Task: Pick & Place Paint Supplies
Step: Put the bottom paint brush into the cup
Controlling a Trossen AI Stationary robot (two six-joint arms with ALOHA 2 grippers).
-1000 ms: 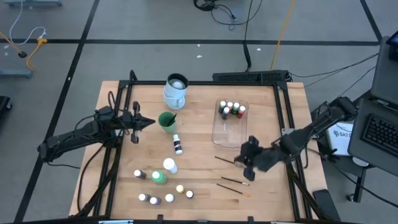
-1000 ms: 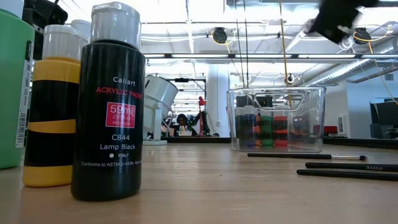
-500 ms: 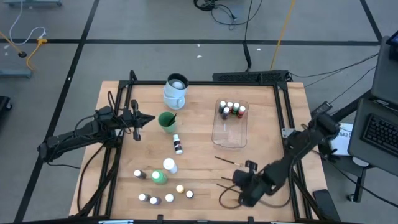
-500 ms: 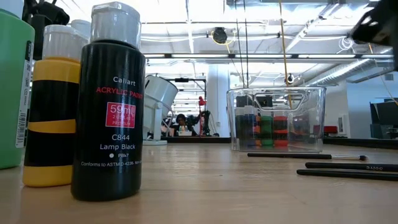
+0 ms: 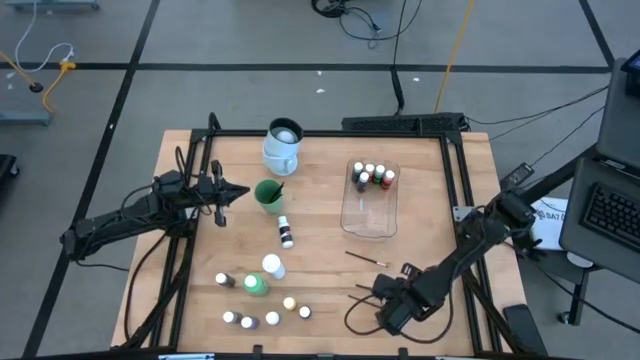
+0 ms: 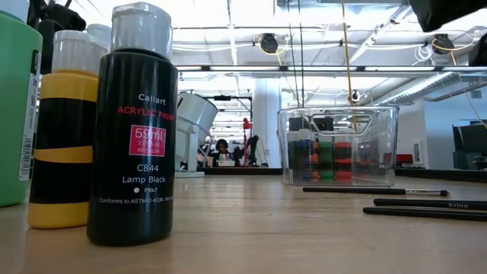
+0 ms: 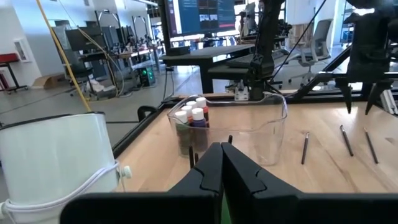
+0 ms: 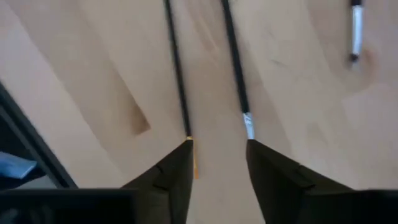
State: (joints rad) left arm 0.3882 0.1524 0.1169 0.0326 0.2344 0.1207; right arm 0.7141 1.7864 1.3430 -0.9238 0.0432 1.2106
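My right gripper [image 8: 217, 165] hangs open and empty over two thin dark-handled brushes [image 8: 235, 68] lying side by side on the pale wood table [image 5: 320, 215]; their far ends are cut off. My left gripper [image 7: 222, 163], fingers pressed together, waits beside the green cup [image 5: 268, 195]. Small bottles [image 5: 371, 176] stand in the clear tub [image 5: 368, 222].

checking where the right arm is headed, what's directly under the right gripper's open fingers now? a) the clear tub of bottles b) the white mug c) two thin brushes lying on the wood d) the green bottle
C: the right wrist view looks down past the right gripper, its fingers apart, at two thin brushes lying side by side on the bare table.
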